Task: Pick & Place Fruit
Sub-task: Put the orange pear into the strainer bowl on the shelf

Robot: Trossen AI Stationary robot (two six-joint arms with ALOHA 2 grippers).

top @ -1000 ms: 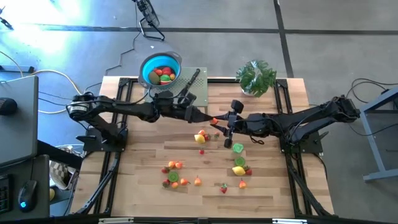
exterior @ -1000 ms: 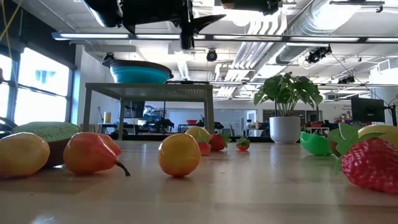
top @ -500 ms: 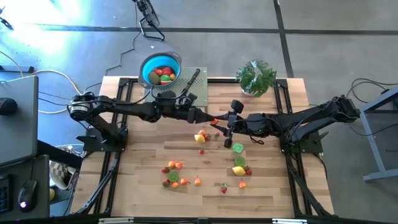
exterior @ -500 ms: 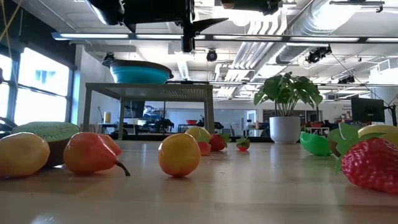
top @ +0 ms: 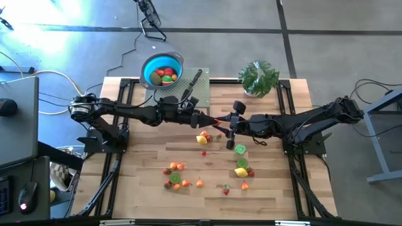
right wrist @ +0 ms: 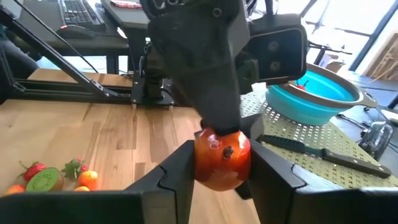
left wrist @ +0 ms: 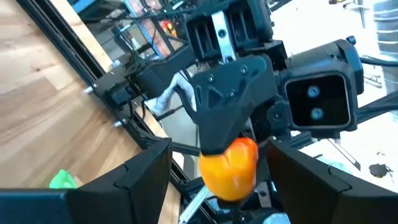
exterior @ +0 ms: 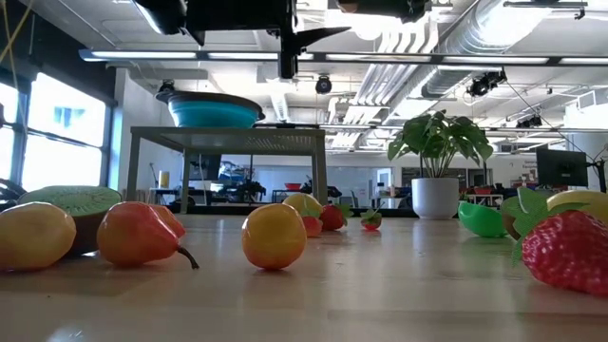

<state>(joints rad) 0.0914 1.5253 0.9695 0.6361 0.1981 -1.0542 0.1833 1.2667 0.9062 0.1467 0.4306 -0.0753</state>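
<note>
At the far left edge of the worktop (top: 125, 157), a blue bowl (top: 146, 68) is seen on a small stand, and several fruit pieces (top: 164, 74) are already placed in it. This part of the task can be judged as done.

Near the middle of the worktop, the left claw (top: 210, 119) is held in the air. Its fingers are spread on both sides of an orange piece (left wrist: 229, 167), and a gap is seen on each side, so the piece is not gripped by this claw. The piece is pinched by the right claw (top: 221, 123), which faces the left one tip to tip, and it is kept above the worktop, well apart from the bowl. A handing over from the right claw to the left one seems to be in progress, and it is judged as not finished.

To the right and nearer the front, many loose pieces (top: 241, 171) are scattered on the worktop: red, orange, yellow and green ones. All of these are left to be picked and placed, so the larger part of the task is judged as not done.
</note>
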